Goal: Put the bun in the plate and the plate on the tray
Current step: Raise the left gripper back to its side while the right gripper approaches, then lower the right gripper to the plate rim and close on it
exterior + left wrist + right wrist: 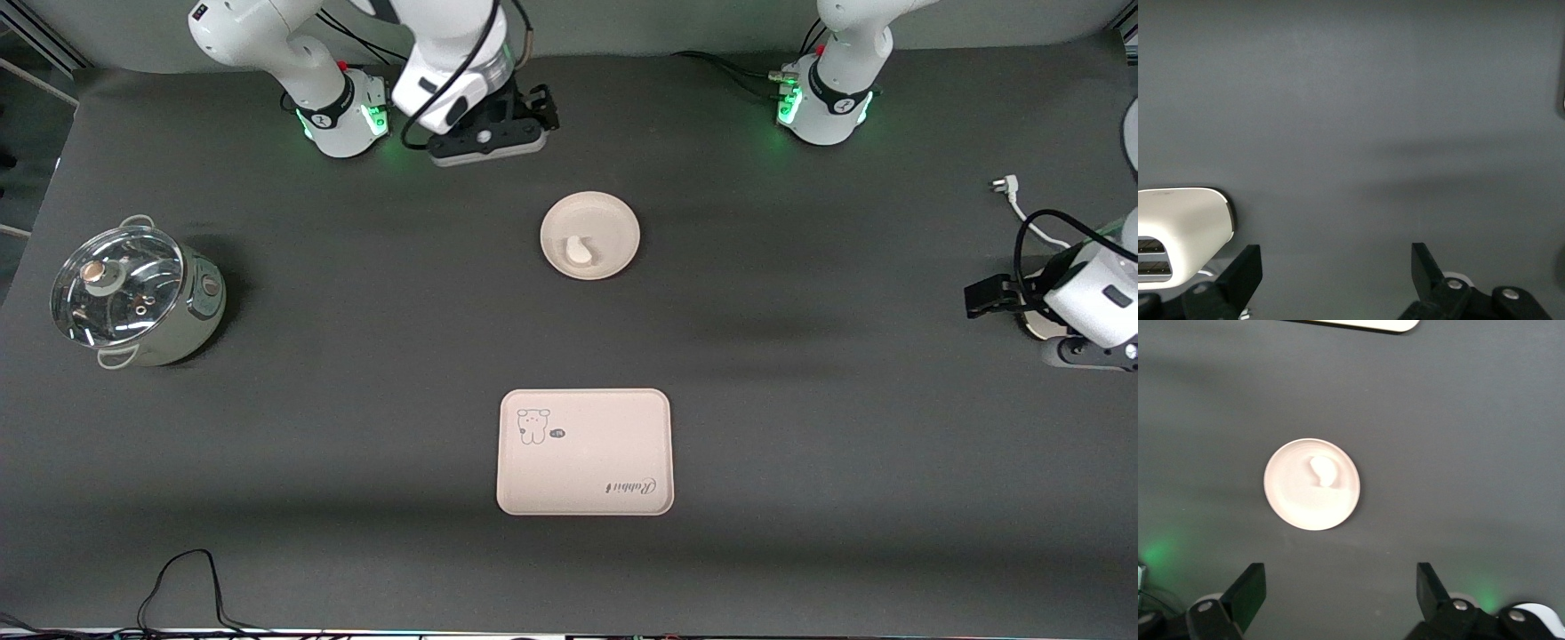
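On the grey table (800, 444) the tray (584, 452) lies at 6 o'clock from the plate (589, 236), nearer the front camera, its long side running between the two arms' ends. The bun (580, 250) already rests in the plate. The right gripper (1335, 600), fingers spread and empty, hangs at 11 o'clock of the plate and looks the closer one. The left gripper (1336, 283), also spread and empty, waits at 3 o'clock beside a white appliance (1178, 237).
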You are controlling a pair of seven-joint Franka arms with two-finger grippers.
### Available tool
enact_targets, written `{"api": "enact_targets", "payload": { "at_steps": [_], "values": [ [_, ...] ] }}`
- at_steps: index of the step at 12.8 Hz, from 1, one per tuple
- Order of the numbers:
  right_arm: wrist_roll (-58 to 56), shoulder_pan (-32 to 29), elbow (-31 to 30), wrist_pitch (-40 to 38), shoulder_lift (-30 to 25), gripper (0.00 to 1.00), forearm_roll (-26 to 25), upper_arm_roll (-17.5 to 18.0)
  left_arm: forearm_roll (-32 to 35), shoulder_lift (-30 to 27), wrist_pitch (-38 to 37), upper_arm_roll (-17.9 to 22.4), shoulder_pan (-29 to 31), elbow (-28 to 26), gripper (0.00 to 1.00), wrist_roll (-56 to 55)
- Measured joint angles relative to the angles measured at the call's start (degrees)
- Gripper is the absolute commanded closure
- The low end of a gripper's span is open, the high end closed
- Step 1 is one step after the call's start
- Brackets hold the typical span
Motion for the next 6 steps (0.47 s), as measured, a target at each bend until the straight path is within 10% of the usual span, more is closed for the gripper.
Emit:
{"api": "enact_targets", "payload": {
  "at_steps": [4,6],
  "values": [
    [0.47,0.79,-8.96,9.80,-1.33,0.00,1.33,-0.53,-4.62,-0.53,0.01,21.37,-20.34,-0.06,0.00,2.38],
    [0.06,0.64,-17.93,18.35,-4.25,0.00,5.06,-0.99,-4.94,-0.94,0.01,24.47,-24.37,-0.05,0.00,2.36]
  ]
}}
